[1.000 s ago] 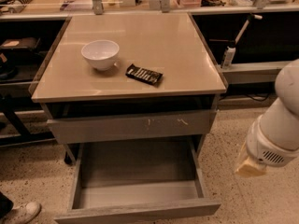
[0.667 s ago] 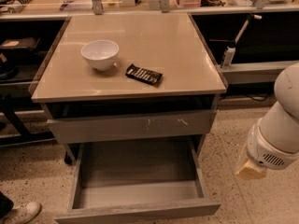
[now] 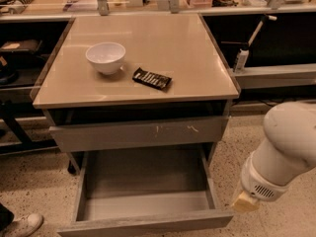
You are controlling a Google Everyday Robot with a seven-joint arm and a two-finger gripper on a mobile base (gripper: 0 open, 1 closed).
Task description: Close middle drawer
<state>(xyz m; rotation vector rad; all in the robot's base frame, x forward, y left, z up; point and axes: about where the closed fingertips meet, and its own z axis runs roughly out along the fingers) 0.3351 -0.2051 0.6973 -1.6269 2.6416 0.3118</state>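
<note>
- Speckled floor surrounds a cabinet whose wide grey wooden middle drawer [image 3: 145,194] stands pulled far out and empty, so it needs pushing in
- Scratched grey drawer front [image 3: 138,135] above it sits shut
- Gripper [image 3: 245,201] hangs beside the drawer's right front corner, not touching it; whether it is wide or narrow I cannot tell
- White ceramic bowl [image 3: 105,57] and dark snack packet [image 3: 151,78] rest on the beige counter [image 3: 173,38], out of the way

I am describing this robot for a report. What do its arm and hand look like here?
The arm, at the right edge, is a thick, rounded, glossy white shell. Its lower end has a ring with small dark vent slots and the hand's small pale yellowish fingertips. No cables or markings show. The rest of the hand is out of view.
</note>
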